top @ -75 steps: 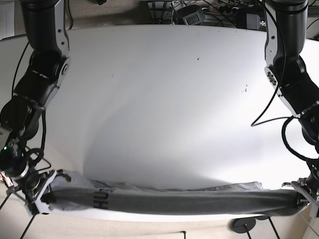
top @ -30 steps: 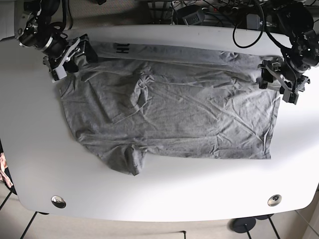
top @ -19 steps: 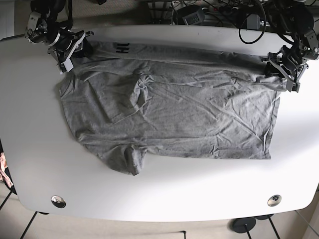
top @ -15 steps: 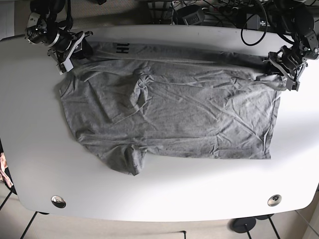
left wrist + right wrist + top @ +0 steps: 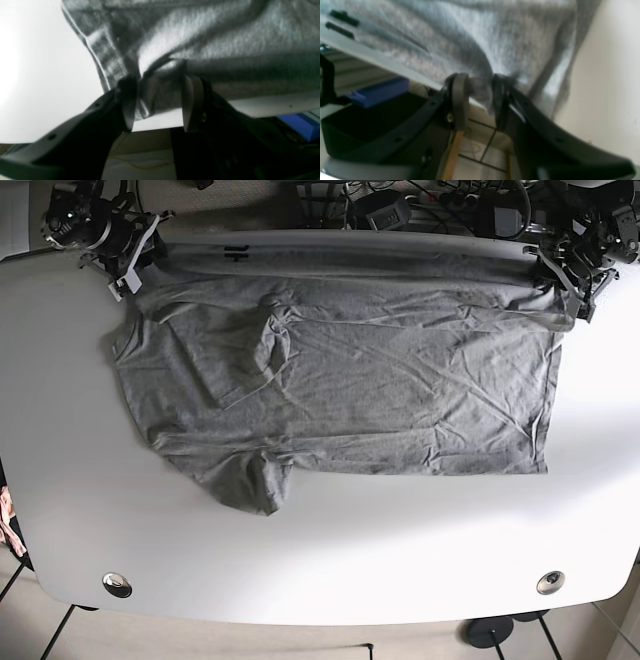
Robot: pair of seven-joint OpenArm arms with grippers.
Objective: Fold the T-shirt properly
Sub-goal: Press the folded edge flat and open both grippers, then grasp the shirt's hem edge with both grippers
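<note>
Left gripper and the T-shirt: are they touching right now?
Touching. The left wrist view shows the left gripper with gray T-shirt cloth bunched between its two fingers, at the table's far edge.

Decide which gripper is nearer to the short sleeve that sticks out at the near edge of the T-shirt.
Right. The right gripper is letting go of the T-shirt corner on the sleeve side; the left gripper is letting go of the far opposite corner.

grey T-shirt (image 5: 340, 390), white table (image 5: 330, 560)
</note>
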